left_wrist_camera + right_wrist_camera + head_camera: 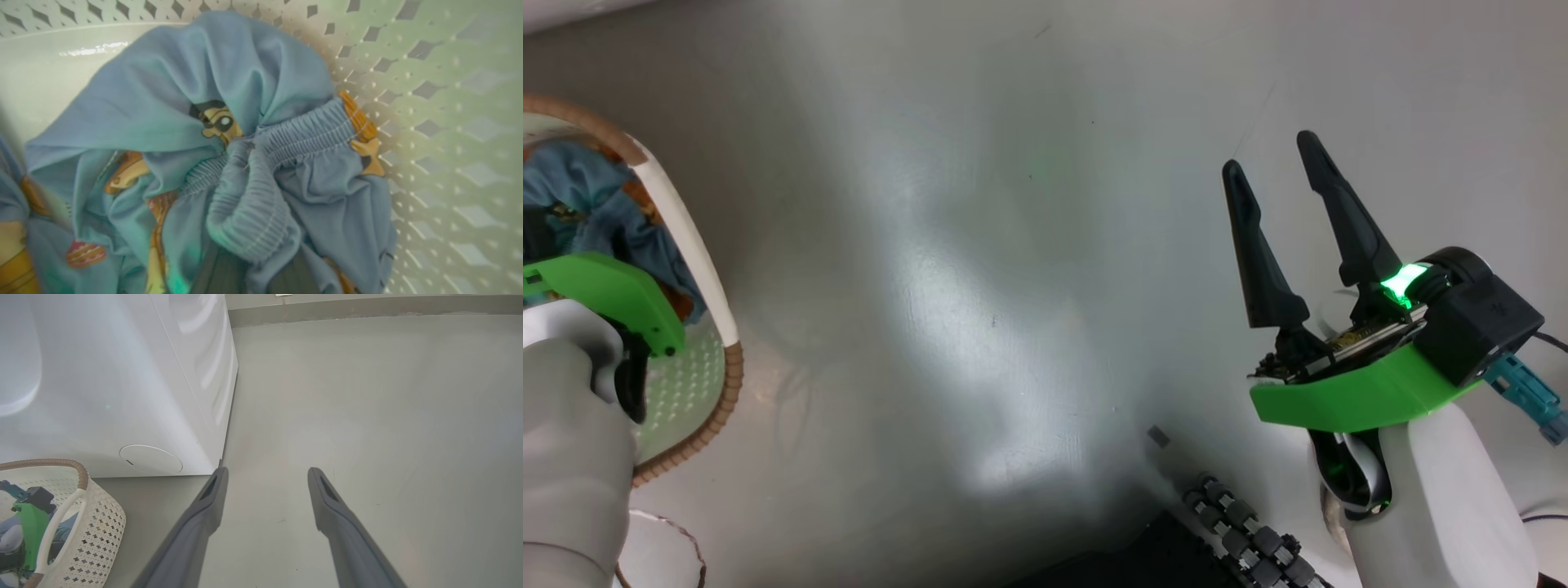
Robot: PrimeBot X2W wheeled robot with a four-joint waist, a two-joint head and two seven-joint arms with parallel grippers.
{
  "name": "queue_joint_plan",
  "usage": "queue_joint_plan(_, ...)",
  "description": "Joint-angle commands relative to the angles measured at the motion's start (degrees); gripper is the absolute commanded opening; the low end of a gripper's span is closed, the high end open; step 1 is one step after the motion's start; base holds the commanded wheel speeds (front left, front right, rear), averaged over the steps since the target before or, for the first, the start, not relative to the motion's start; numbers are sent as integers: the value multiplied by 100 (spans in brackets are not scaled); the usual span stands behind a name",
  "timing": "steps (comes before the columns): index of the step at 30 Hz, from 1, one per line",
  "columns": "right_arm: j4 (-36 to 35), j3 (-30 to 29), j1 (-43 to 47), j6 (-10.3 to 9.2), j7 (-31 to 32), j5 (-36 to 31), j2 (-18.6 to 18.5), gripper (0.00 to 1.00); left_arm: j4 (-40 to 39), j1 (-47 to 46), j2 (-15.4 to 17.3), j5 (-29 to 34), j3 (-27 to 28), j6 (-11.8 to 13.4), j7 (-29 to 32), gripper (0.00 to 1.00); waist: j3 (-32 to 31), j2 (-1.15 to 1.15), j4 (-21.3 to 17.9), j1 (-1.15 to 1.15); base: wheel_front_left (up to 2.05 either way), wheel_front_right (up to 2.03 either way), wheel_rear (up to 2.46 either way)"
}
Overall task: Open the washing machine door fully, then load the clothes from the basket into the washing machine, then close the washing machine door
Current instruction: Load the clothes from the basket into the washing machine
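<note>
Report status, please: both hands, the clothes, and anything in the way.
Left hand shut on the clothes, inside the basket. Right hand open, empty, above the floor. Basket stands before the washing machine.

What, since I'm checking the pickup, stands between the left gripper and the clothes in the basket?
Nothing visible: the left gripper is down inside the basket, shut, with the clothes bunched right against it.
</note>
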Motion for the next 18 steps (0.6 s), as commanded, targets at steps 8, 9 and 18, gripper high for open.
queue_joint_plan(8, -102, 58, 64, 35, -66, -68, 1, 100, 16, 151, 75, -117, 94, 39, -170, 0, -157, 0, 215, 0, 0, 0, 0)
queue_joint_plan(9, -97, 54, 64, 35, -66, -87, 1, 100, 17, 161, 59, -124, 94, 39, -232, 0, -189, 0, 247, 0, 0, 0, 0)
queue_joint_plan(18, -29, -63, 159, 35, -66, -317, 1, 100, 21, 401, -117, -186, 78, 24, -771, 0, -667, 0, 632, 0, 0, 0, 0)
